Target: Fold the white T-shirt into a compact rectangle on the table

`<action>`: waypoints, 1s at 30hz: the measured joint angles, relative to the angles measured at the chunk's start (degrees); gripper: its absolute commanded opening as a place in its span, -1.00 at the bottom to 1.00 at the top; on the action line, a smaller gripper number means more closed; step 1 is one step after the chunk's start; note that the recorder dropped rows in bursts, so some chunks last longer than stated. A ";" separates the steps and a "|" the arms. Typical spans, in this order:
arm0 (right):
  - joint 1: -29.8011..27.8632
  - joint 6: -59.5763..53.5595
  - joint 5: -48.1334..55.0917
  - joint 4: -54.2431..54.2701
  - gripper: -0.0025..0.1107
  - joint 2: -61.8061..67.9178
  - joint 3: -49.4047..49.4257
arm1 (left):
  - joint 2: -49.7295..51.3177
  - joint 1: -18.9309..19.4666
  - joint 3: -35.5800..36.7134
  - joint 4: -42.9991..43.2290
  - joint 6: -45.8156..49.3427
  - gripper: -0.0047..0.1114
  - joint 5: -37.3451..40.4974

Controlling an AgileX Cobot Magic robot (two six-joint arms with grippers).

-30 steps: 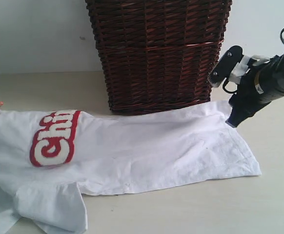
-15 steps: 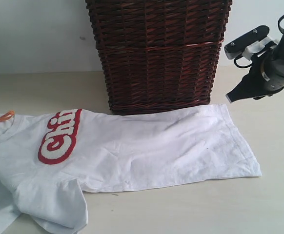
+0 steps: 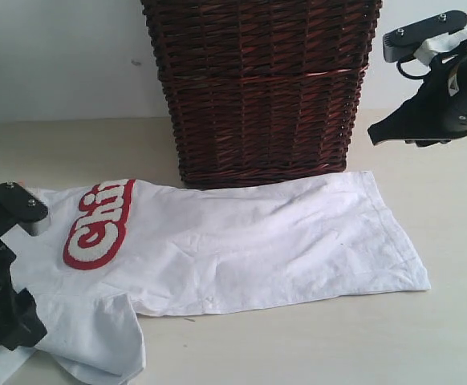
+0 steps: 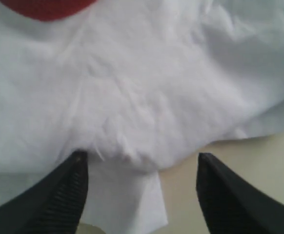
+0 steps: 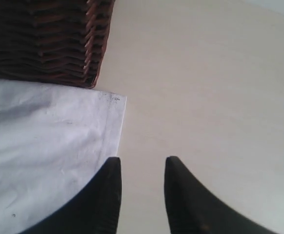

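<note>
**Item 1.** Dark brown woven wicker basket (image 3: 261, 88). It is standing upright at the back of the pale beige matte desk (image 3: 73, 144) and is serving as the reference for the entries below.

**Item 2.** White short-sleeved T-shirt (image 3: 249, 241).
- It is lying folded in half lengthwise on the desk, directly in front of the basket.
- Its far long edge is running close along the basket's base; whether the two are touching cannot be told.
- In the exterior view, the hem end is reaching out past the basket's right corner.
- The chest end, bearing puffy white lettering outlined in red (image 3: 97, 224), is extending past the basket's left corner.
- One sleeve is lying rumpled on the side away from the basket.

**Item 3.** Left pincer (image 4: 142, 158).
- It is hovering low over the shirt's chest end, well apart from the basket.
- Its black fingers (image 4: 66, 195) are standing wide apart, straddling a puckered ridge of white cloth.
- It is gripping nothing, and whether the tips are touching the fabric cannot be told.

**Item 4.** Right pincer (image 5: 143, 163).
- It is hanging raised above the desk, near the basket's right side.
- Its fingers are parted by a narrow gap only, holding and touching nothing.
- It is pointing down at bare desk just beside the shirt's hem corner, which is lying close to the basket's front corner.
</note>
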 measured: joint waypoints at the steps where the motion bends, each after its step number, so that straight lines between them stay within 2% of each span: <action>1: 0.00 -0.23 0.35 0.11 -0.42 -0.35 0.00 | 0.00 -0.25 0.79 0.38 -0.22 0.16 -2.84; 4: 0.00 -0.59 0.99 0.47 -0.42 -0.89 0.00 | 0.00 -0.50 1.38 0.60 -0.36 0.11 -9.80; 8: 0.00 -1.67 1.02 1.15 -0.42 -0.89 0.00 | 0.37 -0.64 1.42 -0.37 -0.72 -0.15 -15.76; 14: 0.00 -2.08 1.02 1.61 -0.42 -0.89 0.00 | 4.21 -0.64 1.88 -1.45 -0.72 0.27 -14.93; 17: 0.00 -2.08 1.02 1.61 -0.42 -0.89 0.00 | 4.48 -0.64 1.88 -1.45 -0.72 0.26 -14.70; 19: 0.00 -2.20 1.02 1.61 -0.42 -0.89 0.00 | 4.48 -0.64 1.88 -1.57 -0.72 0.14 -14.17; 20: 0.00 -2.20 1.02 1.73 -0.42 -0.89 0.00 | 4.48 -0.64 1.88 -1.57 -0.72 0.02 -14.03; 22: 0.00 -2.20 1.02 1.73 -0.42 -0.89 0.00 | 4.48 -0.64 1.88 -1.57 -0.72 -0.30 -13.91; 24: 0.00 -2.20 1.02 1.73 -0.42 -0.89 0.00 | 4.48 -0.64 1.88 -1.47 -0.72 -0.75 -13.91; 25: 0.00 -2.20 1.02 1.73 -0.42 -0.89 0.00 | 4.48 -0.64 1.88 -1.37 -0.72 -0.91 -13.91; 30: 0.00 -2.32 1.02 1.73 -0.42 -0.89 0.00 | 4.48 -0.64 1.88 -0.16 0.69 -0.90 -13.91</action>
